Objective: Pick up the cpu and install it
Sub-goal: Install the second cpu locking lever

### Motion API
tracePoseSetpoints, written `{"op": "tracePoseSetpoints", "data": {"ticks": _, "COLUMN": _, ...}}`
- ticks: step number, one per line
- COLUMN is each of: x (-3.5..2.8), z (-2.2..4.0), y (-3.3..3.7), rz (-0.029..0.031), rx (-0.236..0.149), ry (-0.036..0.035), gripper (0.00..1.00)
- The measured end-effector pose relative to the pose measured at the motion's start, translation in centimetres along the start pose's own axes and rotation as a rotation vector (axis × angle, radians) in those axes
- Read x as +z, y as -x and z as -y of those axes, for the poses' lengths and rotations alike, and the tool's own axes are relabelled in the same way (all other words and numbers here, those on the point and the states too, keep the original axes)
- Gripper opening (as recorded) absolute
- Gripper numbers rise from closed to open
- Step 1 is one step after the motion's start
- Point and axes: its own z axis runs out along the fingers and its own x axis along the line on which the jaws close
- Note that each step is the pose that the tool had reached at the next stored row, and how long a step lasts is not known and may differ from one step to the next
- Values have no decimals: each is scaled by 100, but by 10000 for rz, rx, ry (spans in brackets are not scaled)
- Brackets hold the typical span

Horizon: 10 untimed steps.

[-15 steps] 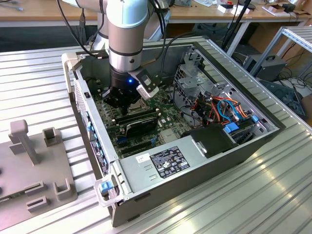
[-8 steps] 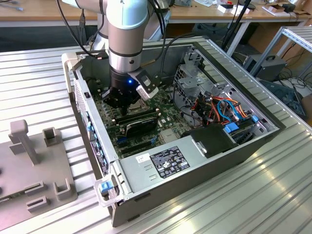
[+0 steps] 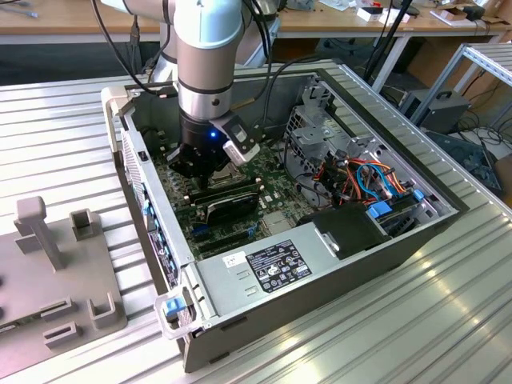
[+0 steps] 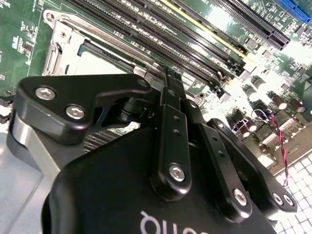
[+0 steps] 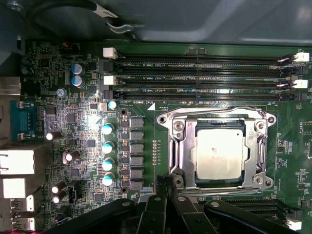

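Cpu (image 5: 219, 154) lies flat inside the metal-framed socket (image 5: 178, 151) on the green motherboard (image 5: 87, 146), silver lid up, in the first wrist view; memory slots (image 5: 195, 78) run alongside the socket; gripper (image 5: 165, 187) sits just beside the socket frame, fingertips close together at the frame edge with nothing seen between them; whether they are fully pressed together I cannot tell. In the exterior view the arm reaches down into the open computer case (image 3: 152, 232). Judgement: chip is light, rigid, thin, smooth-topped, fragile on its underside; take it by two opposite edges, level, never by the faces.
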Motion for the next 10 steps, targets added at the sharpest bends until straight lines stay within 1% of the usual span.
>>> {"op": "tracePoseSetpoints", "data": {"ticks": 10, "x": 0, "z": 20, "y": 0, "rz": -1, "rx": 2, "ry": -1, "gripper": 11}}
